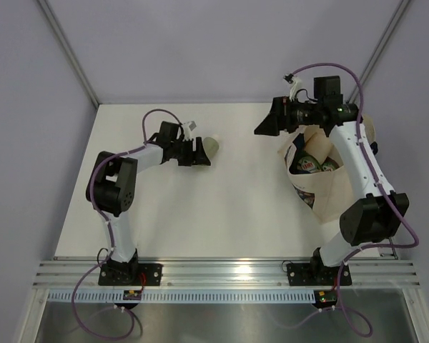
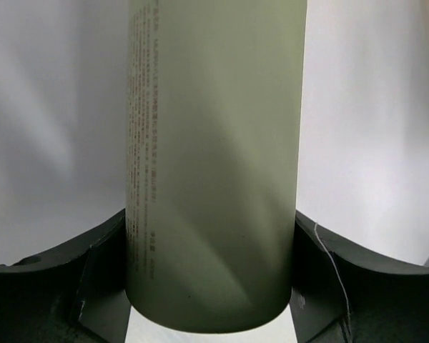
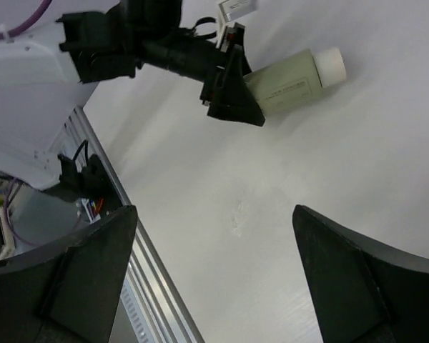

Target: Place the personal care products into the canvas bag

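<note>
One pale sage-green bottle (image 1: 213, 146), white-capped, is held lying on its side over the left-centre of the table (image 1: 222, 214). It is pinched by the left gripper (image 1: 202, 152), whose fingers (image 2: 93, 286) are pressed against both its flanks. Whether it rests on the surface cannot be told. Jaws of the right gripper (image 1: 267, 123) are spread wide, with nothing between them, just left of the canvas bag (image 1: 325, 196). Several bottles (image 1: 309, 163) are seen inside the bag.

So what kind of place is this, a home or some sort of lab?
Most likely a robot lab test cell, not a home: a left arm and a right arm bolted to a metal rail at the edge of a plain white table, with blank grey walls around it.
</note>
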Available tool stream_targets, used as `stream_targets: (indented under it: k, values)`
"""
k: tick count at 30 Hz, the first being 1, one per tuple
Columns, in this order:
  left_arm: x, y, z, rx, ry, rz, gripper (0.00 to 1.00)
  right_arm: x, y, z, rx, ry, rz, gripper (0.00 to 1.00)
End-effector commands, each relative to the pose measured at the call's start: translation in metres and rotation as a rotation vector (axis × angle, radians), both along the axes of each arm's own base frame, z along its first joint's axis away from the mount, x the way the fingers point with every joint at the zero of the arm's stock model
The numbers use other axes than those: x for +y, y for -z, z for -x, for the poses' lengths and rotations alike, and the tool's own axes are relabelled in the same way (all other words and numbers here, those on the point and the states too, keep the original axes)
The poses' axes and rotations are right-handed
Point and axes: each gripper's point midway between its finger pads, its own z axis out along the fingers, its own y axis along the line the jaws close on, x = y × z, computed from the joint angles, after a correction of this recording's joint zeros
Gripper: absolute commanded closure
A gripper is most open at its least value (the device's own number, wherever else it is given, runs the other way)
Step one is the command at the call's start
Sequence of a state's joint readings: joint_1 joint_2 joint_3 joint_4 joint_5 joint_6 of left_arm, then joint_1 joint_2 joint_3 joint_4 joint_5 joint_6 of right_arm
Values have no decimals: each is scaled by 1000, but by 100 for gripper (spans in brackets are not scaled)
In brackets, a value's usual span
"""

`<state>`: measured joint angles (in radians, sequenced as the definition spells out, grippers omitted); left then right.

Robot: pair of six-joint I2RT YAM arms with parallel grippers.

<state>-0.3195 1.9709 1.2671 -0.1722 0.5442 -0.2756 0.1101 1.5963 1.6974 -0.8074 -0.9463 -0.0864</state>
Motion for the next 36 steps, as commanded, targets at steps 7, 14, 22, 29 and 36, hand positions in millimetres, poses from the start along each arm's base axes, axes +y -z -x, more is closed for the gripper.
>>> stream_targets:
  k: [7, 14, 22, 29, 36]
  values:
    - [-49, -119, -2, -253, 68, 488, 100, 85, 54, -63, 372, 456, -47, 0]
    - [-49, -152, 0, -389, 88, 551, 100, 99, 92, -89, 525, 591, -83, 0]
    - [-54, -170, 3, -422, 109, 617, 100, 115, 104, -111, 602, 626, -166, 0]
    - [-58, -180, 7, -420, 126, 670, 100, 145, 118, -121, 623, 615, -162, 1]
    - [-59, -187, 6, -428, 132, 684, 100, 157, 120, -121, 618, 571, -212, 29]
